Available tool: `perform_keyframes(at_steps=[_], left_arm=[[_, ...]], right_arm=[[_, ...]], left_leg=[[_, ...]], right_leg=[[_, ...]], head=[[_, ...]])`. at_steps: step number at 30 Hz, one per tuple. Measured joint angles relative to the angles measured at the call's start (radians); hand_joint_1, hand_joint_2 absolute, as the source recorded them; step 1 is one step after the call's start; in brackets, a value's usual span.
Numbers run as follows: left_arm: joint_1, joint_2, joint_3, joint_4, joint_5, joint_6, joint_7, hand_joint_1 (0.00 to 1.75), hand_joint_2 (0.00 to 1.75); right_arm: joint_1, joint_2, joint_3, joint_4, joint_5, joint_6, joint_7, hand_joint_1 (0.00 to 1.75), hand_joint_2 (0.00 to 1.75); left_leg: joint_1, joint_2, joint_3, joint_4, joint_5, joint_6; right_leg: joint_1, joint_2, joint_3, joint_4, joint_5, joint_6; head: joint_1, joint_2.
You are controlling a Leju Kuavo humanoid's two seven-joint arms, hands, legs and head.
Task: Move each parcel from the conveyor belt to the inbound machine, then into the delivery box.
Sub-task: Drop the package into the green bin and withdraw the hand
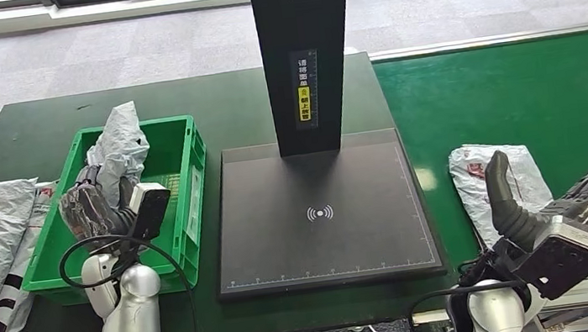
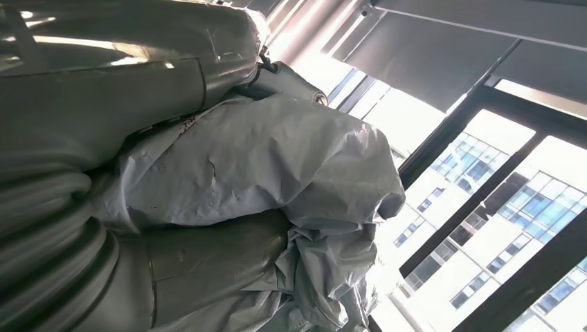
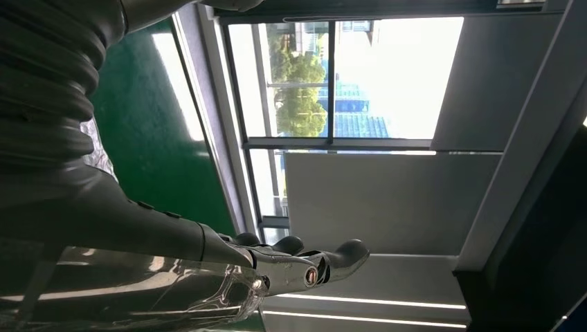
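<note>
Right hand (image 1: 582, 194): we see it empty, fingers apart, over the near belt (image 1: 536, 94).
Waiting bag (image 1: 497, 179): lies on the belt, just left of that hand; scanning and boxing remain.
Left hand (image 1: 93, 209): clamped on a grey bag (image 1: 121, 149), above the green box (image 1: 191, 179).
Progress: we judge this bag nearly delivered.
Scanner plate (image 1: 322, 213): bare, centre.

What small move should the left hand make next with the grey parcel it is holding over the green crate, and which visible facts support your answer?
Probably open the left hand and let the grey parcel drop. The hand holds it over the green crate, past the scanner plate, so letting go looks like the remaining step. The right hand hovers open by the next parcel on the belt.
</note>
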Motion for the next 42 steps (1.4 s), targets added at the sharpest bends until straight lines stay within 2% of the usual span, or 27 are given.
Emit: perform_keyframes(at_steps=[4,5,8,9,14,18,22,29,32,34,37,42], left_arm=[[-0.013,0.0,0.019,0.037,-0.025,0.0,0.023,1.75,1.75],[-0.018,0.0,0.026,0.054,-0.041,0.0,0.035,1.58,1.75],[-0.041,-0.001,0.071,0.127,-0.124,0.0,0.066,0.27,1.75],[-0.049,-0.001,0.096,0.151,-0.148,0.0,0.065,0.0,1.75],[-0.087,-0.001,0.246,0.221,-0.175,0.0,0.026,0.0,1.75],[-0.106,-0.001,0.309,0.239,-0.175,0.0,0.032,0.0,1.75],[-0.116,-0.001,0.341,0.242,-0.145,0.0,0.033,0.0,0.0],[-0.116,-0.001,0.37,0.221,-0.065,0.0,-0.018,0.0,0.0],[-0.116,-0.001,0.373,0.227,0.08,0.0,-0.109,0.0,0.0],[-0.11,-0.001,0.349,0.242,0.253,-0.017,-0.153,0.0,0.0],[-0.084,0.007,0.237,0.249,0.492,-0.089,-0.168,0.0,0.0],[-0.031,0.04,-0.015,0.213,0.713,-0.237,-0.173,0.0,0.0]], right_arm=[[0.001,0.0,0.001,0.0,0.002,0.0,0.0,0.0,1.75],[0.001,0.0,0.002,-0.001,0.002,0.0,0.0,0.0,1.75],[0.002,0.0,0.008,-0.004,0.003,0.0,0.0,0.0,1.75],[0.002,0.0,0.009,-0.005,0.003,0.0,0.0,0.0,1.75],[0.003,0.0,0.01,-0.007,0.004,0.0,0.0,0.0,1.75],[0.003,0.0,0.01,-0.007,0.016,0.0,0.0,0.0,1.75],[0.003,0.0,0.01,-0.007,0.023,0.0,0.0,0.0,1.75],[0.003,0.0,0.01,0.003,0.018,0.0,0.0,0.0,1.75],[0.003,0.0,0.01,0.021,0.018,0.0,0.0,0.0,1.75],[0.003,0.0,0.01,0.028,0.014,0.0,0.0,0.0,1.75],[0.006,0.0,0.01,0.038,0.008,0.008,0.0,0.0,1.75],[0.004,-0.001,0.007,0.071,0.01,0.039,0.0,0.0,1.75]], left_leg=[[0.0,0.0,0.0,0.0,0.0,0.0],[0.0,0.0,0.0,0.0,0.0,0.0],[0.0,0.0,0.0,0.0,0.0,0.0],[0.0,0.0,0.0,0.0,0.0,0.0],[0.0,0.001,0.0,0.0,0.0,0.0],[0.0,0.0,0.0,0.0,0.0,0.0],[0.0,0.0,0.0,0.0,0.0,0.0],[0.0,0.0,0.0,0.0,0.0,0.0],[0.0,0.0,0.0,0.0,0.0,0.0],[0.0,0.0,0.0,0.0,0.0,0.0],[0.0,-0.001,0.0,0.0,0.0,0.0],[0.0,-0.002,-0.001,0.0,0.0,0.0]], right_leg=[[0.0,0.0,0.0,0.0,0.0,0.0],[0.0,0.0,0.0,0.0,0.0,0.0],[0.0,0.0,0.0,0.0,0.0,0.0],[0.0,0.0,0.0,0.0,0.0,0.0],[0.0,0.001,-0.001,0.0,0.0,0.0],[0.0,0.0,0.0,0.0,0.0,0.0],[0.0,0.0,0.0,0.0,0.0,0.0],[0.0,0.0,0.0,0.0,0.0,0.0],[0.0,0.0,0.0,0.0,0.0,0.0],[0.0,0.0,0.0,0.0,0.0,0.0],[0.0,-0.001,0.0,0.0,0.0,0.0],[0.0,-0.002,0.0,0.0,0.0,0.0]], head=[[0.0,0.0],[0.0,0.0],[0.0,0.0],[0.0,0.0],[0.0,0.0],[0.0,0.0],[0.0,0.0],[0.0,0.0],[0.0,0.0],[0.0,0.0],[0.0,0.0],[0.0,0.0]])
